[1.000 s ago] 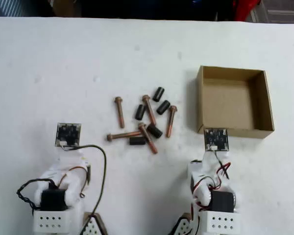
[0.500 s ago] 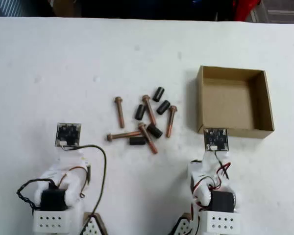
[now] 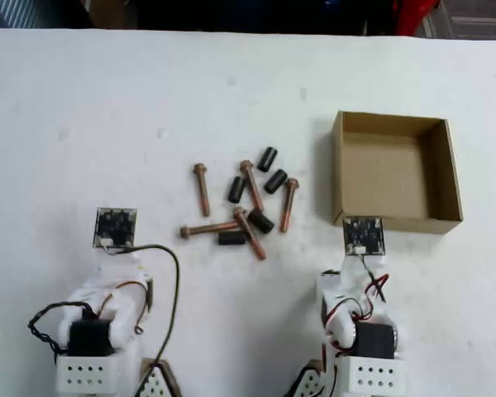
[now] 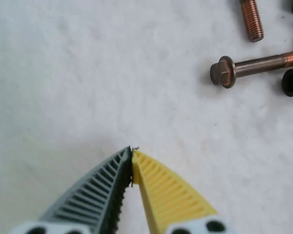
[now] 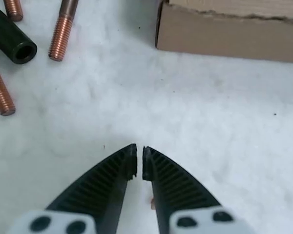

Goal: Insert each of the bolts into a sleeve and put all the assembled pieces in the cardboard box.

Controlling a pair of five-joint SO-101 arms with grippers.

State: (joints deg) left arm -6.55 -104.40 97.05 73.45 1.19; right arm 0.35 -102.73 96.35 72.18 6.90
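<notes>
Five copper-coloured bolts and five black sleeves lie as separate pieces in one loose cluster at the middle of the white table (image 3: 107,107).

**Bolts**
- The leftmost bolt (image 3: 201,188) runs near to far.
- The crosswise bolt (image 3: 208,228) lies left to right at the cluster's near edge.
- The middle bolt (image 3: 250,185) and the near bolt (image 3: 250,233) both lie slanted.
- The rightmost bolt (image 3: 288,204) lies closest to the box.

**Sleeves**
- The far sleeve (image 3: 267,158) lies farthest from the arms.
- The right sleeve (image 3: 274,181) is just beside the rightmost bolt's head.
- The left sleeve (image 3: 236,189) lies between the leftmost and middle bolts.
- The centre sleeve (image 3: 260,221) lies against the near bolt.
- The near sleeve (image 3: 231,238) is beside the crosswise bolt.

**Box**
The cardboard box (image 3: 341,169) stands open-topped to the right of the cluster. Its inside shows plain brown floor, and all ten pieces lie outside it.

**Grippers**
- The left gripper (image 4: 132,153) hangs over bare table to the near left of the cluster. Its grey and yellow fingers are pressed tip to tip, and the crosswise bolt's head is nearby.
- The right gripper (image 5: 139,162) hangs over the table just near of the box's left corner. Its black fingers are drawn together with a mere sliver between the tips, and it holds nothing.
</notes>
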